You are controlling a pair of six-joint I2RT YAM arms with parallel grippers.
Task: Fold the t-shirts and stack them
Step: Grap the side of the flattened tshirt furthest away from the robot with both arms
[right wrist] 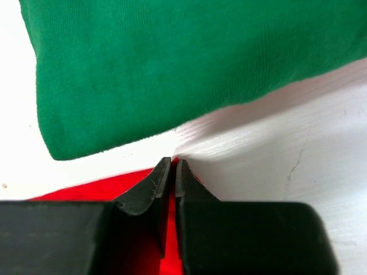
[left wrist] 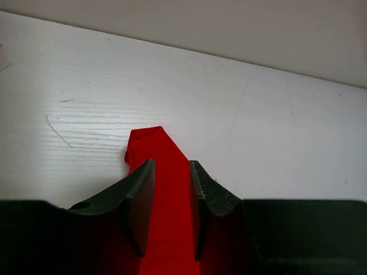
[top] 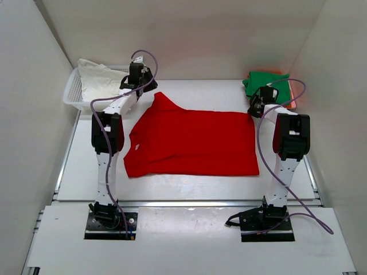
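Observation:
The red t-shirt (top: 192, 143) lies spread flat in the middle of the table. My left gripper (top: 141, 85) is at its far left corner. In the left wrist view the gripper (left wrist: 172, 166) is open, its jaws straddling a narrow strip of the red t-shirt (left wrist: 157, 146) that reaches past the fingertips. My right gripper (top: 256, 109) is at the shirt's far right corner. In the right wrist view the gripper (right wrist: 174, 162) is shut on the edge of the red t-shirt (right wrist: 86, 186). The green t-shirt (top: 264, 83) lies folded at the back right, on the orange t-shirt (top: 292, 96). It fills the top of the right wrist view (right wrist: 172, 63).
A white mesh basket (top: 71, 94) holding white cloth (top: 97, 77) stands at the back left corner. White walls enclose the table on the left, back and right. The green and orange pile sits just behind my right gripper.

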